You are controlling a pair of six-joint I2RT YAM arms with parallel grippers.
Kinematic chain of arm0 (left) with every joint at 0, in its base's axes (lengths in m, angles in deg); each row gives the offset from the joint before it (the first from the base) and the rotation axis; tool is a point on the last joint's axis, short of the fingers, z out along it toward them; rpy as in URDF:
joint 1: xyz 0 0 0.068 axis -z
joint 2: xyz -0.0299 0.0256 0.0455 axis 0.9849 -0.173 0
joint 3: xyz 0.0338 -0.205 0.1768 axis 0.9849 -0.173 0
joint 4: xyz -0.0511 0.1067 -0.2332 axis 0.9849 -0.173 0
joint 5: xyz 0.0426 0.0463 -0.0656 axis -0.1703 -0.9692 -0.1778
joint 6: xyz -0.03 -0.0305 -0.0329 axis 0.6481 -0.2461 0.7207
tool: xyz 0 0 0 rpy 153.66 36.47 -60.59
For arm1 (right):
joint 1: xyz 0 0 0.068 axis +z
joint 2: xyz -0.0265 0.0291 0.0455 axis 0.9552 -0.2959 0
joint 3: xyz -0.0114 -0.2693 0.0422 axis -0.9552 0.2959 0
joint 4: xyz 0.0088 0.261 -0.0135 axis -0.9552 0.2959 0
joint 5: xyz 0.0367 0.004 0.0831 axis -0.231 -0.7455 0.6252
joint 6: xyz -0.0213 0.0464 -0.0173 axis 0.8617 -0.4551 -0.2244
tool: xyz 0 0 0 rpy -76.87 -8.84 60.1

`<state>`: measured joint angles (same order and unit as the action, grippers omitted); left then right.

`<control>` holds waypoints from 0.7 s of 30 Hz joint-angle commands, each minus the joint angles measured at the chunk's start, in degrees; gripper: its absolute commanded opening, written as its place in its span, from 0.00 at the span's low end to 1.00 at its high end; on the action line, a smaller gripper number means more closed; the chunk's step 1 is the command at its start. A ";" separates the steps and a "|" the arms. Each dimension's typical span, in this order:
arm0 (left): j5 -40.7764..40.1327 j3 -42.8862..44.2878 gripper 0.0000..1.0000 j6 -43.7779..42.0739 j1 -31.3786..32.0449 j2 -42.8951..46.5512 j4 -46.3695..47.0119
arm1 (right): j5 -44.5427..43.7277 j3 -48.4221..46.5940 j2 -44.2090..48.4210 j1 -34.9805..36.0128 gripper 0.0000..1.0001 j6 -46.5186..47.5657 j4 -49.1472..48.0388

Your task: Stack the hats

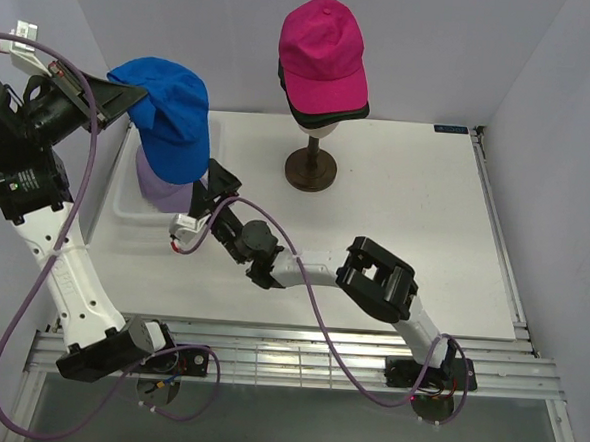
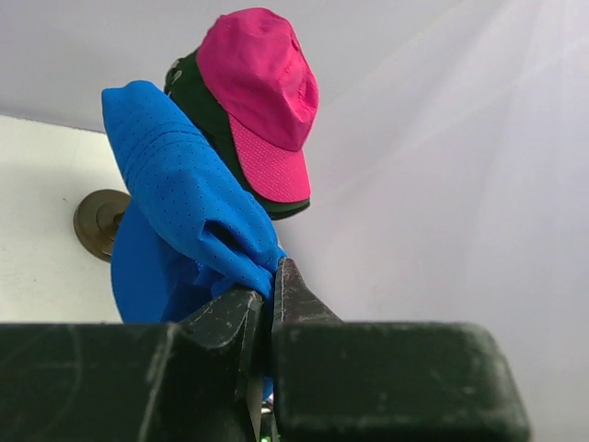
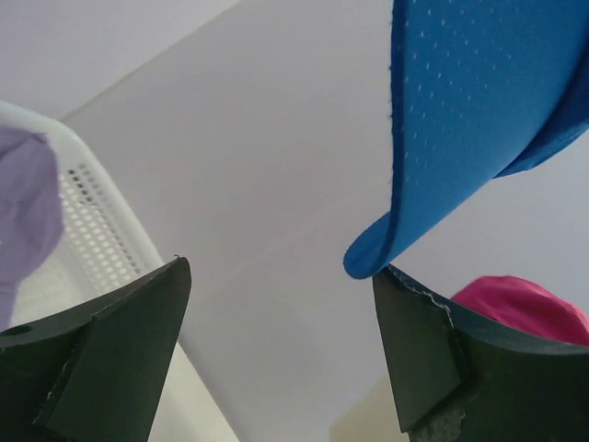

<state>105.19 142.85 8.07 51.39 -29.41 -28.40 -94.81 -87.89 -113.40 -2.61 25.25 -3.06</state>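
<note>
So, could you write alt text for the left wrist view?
The left gripper is shut on a fold of the raised blue hat. Behind it, a magenta hat sits over a dark hat; a brown stand base shows at left.

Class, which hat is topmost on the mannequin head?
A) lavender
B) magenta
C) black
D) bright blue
B: the magenta hat sits on top of the mannequin head, while the blue hat hangs pinched in the left gripper.
</note>
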 commanded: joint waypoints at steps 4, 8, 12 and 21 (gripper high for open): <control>0.91 -1.33 0.00 0.33 0.17 2.45 0.99 | -11.35 -16.05 -4.39 -0.48 0.81 4.43 -20.83; 1.00 -0.89 0.00 0.77 0.08 2.27 1.34 | -14.07 -20.18 -6.68 -0.65 0.77 5.65 -22.39; 0.82 -0.80 0.00 0.42 0.17 2.45 1.34 | -14.26 -22.12 -6.60 -0.83 0.68 6.01 -22.94; -7.86 -6.60 0.00 -9.05 0.08 0.78 -1.11 | -21.01 -9.41 3.15 1.98 0.08 10.13 -26.00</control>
<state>103.03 138.70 4.81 51.39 -27.71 -28.36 -110.13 -101.84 -116.76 -2.57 32.01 -6.14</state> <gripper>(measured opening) 0.162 0.105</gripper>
